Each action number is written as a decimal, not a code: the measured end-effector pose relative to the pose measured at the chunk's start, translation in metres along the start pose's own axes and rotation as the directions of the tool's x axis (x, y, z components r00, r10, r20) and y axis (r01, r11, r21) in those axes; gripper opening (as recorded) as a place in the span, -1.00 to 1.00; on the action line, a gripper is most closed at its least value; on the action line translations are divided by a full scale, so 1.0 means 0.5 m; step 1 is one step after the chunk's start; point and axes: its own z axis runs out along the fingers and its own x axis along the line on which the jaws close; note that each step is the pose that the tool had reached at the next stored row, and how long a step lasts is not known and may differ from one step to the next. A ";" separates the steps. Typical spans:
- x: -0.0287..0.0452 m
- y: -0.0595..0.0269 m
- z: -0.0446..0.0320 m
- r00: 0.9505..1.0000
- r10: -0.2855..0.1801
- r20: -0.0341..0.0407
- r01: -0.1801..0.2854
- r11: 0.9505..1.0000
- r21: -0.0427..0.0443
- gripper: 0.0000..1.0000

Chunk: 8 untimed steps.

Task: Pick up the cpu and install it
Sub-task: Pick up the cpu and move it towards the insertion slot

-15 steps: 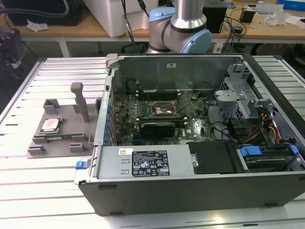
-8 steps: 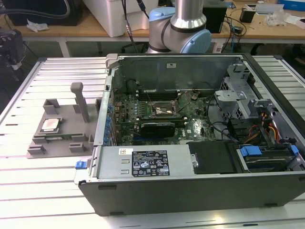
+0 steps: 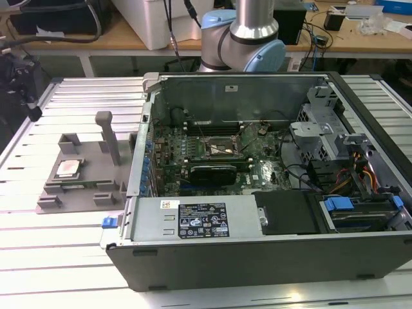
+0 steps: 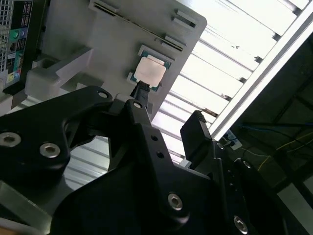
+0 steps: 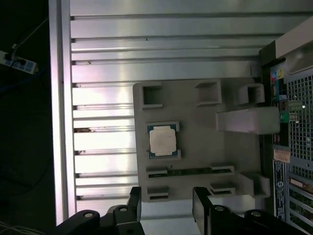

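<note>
The cpu (image 3: 67, 168), a small silvery square with a pale rim, lies flat in its recess on the grey plastic tray (image 3: 84, 193) at the exterior view's left, beside the open computer case. Both wrist views look down on the cpu (image 5: 163, 140) (image 4: 150, 72) from well above. My gripper (image 5: 167, 203) (image 4: 168, 105) is open with nothing between its black fingers (image 5: 134, 201), and it hovers high up, well away from the tray (image 5: 200, 152) and the chip. Inside the case, the motherboard's socket (image 3: 222, 149) stands with its frame open.
The case (image 3: 257, 257) lies on its side on a ribbed aluminium table (image 3: 38, 257), with a power supply, drive cage and cables inside. An upright grey post (image 3: 109, 135) rises from the tray. The arm's base (image 3: 248, 32) stands behind the case. A cluttered workbench is farther back.
</note>
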 end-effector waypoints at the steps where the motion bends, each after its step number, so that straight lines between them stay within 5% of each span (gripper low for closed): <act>1: 0.000 0.000 0.004 1.000 0.000 0.000 0.000 1.000 0.000 0.08; 8: 0.000 0.000 0.042 1.000 -0.001 -0.001 0.001 1.000 0.000 0.08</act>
